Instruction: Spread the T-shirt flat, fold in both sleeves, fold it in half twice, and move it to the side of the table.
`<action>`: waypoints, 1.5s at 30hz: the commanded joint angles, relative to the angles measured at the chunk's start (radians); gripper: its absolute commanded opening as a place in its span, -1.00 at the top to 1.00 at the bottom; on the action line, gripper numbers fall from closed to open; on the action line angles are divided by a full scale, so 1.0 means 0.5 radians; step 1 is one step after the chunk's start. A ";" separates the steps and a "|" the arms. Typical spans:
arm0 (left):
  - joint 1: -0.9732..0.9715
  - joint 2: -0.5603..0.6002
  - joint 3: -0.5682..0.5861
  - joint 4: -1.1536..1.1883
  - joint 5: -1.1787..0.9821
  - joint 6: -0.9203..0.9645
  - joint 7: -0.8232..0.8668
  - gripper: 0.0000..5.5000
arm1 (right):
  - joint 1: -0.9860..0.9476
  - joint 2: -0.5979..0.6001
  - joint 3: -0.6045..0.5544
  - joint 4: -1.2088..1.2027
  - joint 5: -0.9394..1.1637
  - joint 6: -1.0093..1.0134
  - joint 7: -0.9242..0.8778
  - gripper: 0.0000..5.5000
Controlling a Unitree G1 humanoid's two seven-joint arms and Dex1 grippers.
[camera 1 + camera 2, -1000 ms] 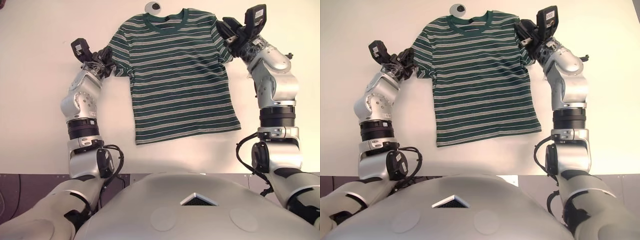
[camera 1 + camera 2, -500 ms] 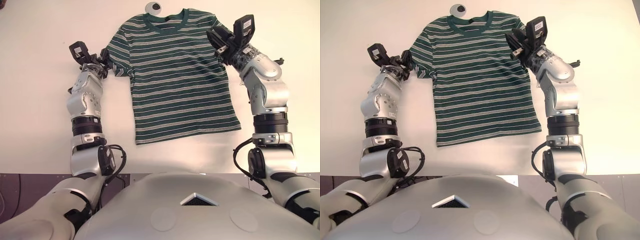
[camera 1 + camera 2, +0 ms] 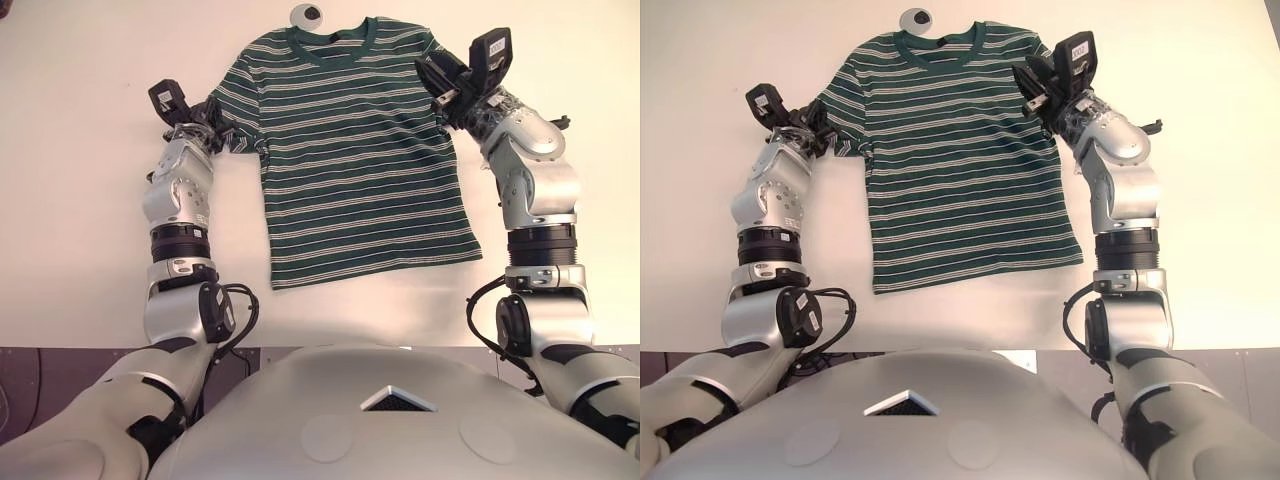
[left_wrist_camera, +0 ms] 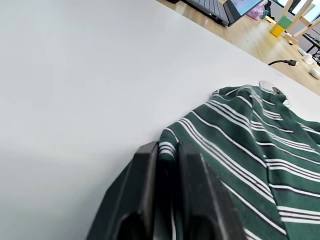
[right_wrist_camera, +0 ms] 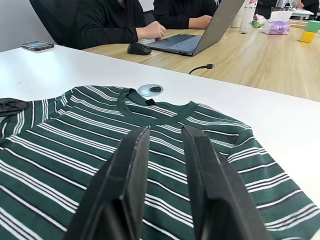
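On the white worktop point(image 3: 80, 250), a green striped T-shirt point(image 3: 350, 160) spread flat in the middle, hem toward the near edge. Farther, at the left sleeve, the left gripper point(image 4: 168, 150) with fingers closed on the sleeve's edge. On the other side, the right gripper point(image 5: 167, 131) above the shirt's right shoulder, fingers a little apart, holding nothing. Just beyond the collar, near the far edge, a small round white disc point(image 3: 306, 14)

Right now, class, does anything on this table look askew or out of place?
The T-shirt lies slightly crooked, hem slanting, and one sleeve is bunched in the jaws of the left gripper. Nothing else stands out.
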 commanded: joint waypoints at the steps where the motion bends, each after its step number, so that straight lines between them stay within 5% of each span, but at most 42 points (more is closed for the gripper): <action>1: 0.020 0.030 -0.008 -0.008 0.055 -0.024 0.027 0.98 | -0.039 -0.008 -0.018 0.024 -0.017 -0.010 -0.006 0.57; 13: -0.162 0.371 0.091 0.300 0.137 -0.232 -0.035 0.99 | -0.025 0.025 -0.016 0.027 -0.009 -0.016 -0.014 0.57; 25: -0.153 0.038 -0.311 -0.266 0.241 0.249 0.055 0.99 | -0.003 0.008 -0.029 0.008 -0.008 -0.011 -0.030 0.57; 30: -0.250 -0.006 -0.279 -0.152 0.257 0.206 0.097 0.99 | -0.007 0.010 -0.024 0.012 -0.013 -0.023 -0.030 0.57; 38: -0.247 -0.121 -0.186 -0.276 0.044 0.254 -0.040 0.55 | -0.024 0.008 -0.016 0.046 -0.033 -0.045 -0.042 0.57; 45: -0.113 -0.063 -0.114 -0.486 0.063 0.207 -0.003 0.55 | -0.270 0.072 -0.018 0.447 -0.168 0.056 -0.304 0.57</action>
